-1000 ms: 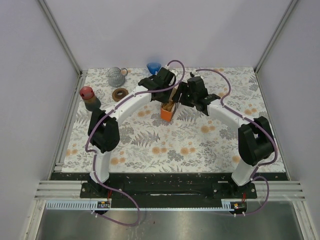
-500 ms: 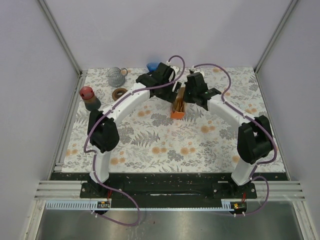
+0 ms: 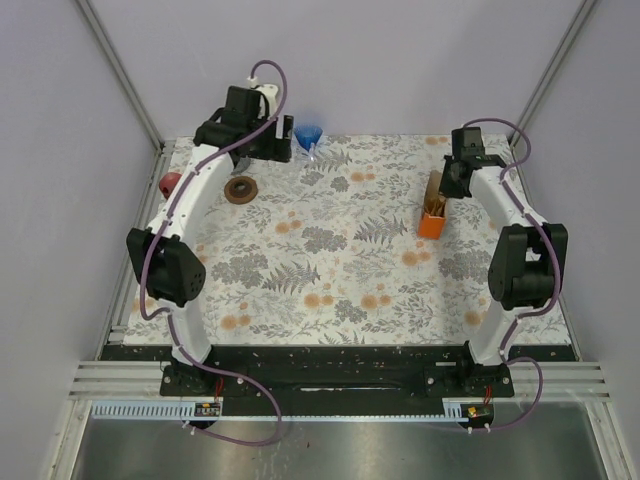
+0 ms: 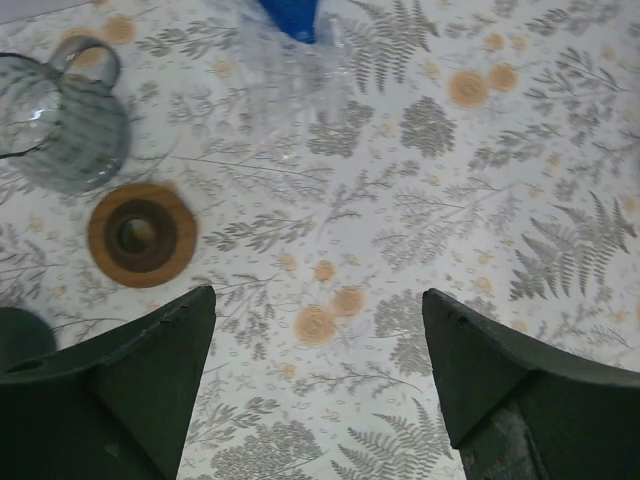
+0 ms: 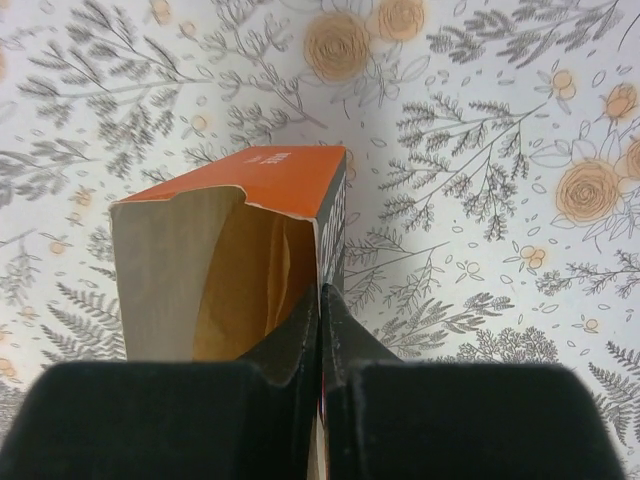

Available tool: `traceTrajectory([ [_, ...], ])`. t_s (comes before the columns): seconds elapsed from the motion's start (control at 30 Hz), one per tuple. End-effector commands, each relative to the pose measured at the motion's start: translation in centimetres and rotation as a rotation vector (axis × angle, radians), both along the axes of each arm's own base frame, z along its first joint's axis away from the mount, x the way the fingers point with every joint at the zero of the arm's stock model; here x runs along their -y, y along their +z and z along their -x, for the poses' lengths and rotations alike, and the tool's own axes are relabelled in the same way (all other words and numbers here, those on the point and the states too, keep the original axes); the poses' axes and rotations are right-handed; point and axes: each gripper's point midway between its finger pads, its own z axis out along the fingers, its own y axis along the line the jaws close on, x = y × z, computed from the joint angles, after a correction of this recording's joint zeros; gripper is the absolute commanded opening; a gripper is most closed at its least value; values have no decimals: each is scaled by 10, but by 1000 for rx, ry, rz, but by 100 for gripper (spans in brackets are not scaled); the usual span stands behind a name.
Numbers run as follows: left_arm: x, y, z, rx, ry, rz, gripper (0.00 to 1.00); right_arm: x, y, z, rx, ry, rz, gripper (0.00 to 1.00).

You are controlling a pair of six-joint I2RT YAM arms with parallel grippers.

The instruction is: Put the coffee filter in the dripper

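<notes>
A white-walled cell encloses a floral tabletop (image 3: 330,280). Near the right edge stands the orange box (image 5: 290,170), its top open and the brown filters (image 5: 240,290) inside; none has been taken out yet. The right gripper (image 5: 320,310) is closed on the box's thin side wall at the open top.

The blue dripper (image 3: 308,134) sits at the far edge, left of centre and well apart from the box. The left gripper (image 4: 315,340) hangs near it with jaws wide and nothing between them, above bare cloth beside a wooden ring (image 4: 140,232) and a glass jug (image 4: 65,125).

Risks as I judge them: a pinch on one cardboard wall may let the box tilt, buckle or slip. Nested filters may come out several at once. The dripper looks light, so a knock from the left gripper could tip it.
</notes>
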Motion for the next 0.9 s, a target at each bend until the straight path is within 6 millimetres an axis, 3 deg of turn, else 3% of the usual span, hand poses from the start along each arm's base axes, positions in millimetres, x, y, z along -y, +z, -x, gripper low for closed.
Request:
traceTrajectory([
  [0.0, -39, 22, -21, 79, 70, -5, 88, -3, -14, 0, -66, 46, -13, 0],
  [0.07, -59, 15, -30, 73, 116, -16, 88, -3, -22, -1, -91, 48, -9, 1],
  [0.2, -87, 0, -47, 57, 185, -28, 88, -8, -21, -3, -102, 67, -32, 22],
  [0.27, -95, -7, -56, 53, 205, -32, 88, -8, -15, -3, -98, 71, -33, 33],
  [0.33, -112, -12, -69, 61, 255, -57, 88, -8, -5, -3, -86, 79, -26, 39],
  [0.47, -123, -21, -101, 77, 304, -43, 88, -8, 22, -4, -41, 90, -18, 53],
  [0.73, -160, -19, -157, 228, 601, 66, 83, -7, 75, 1, 61, 107, -11, 66],
  [0.87, -185, -20, -171, 272, 758, 111, 80, -6, 82, 10, 73, 118, -4, 66],
])
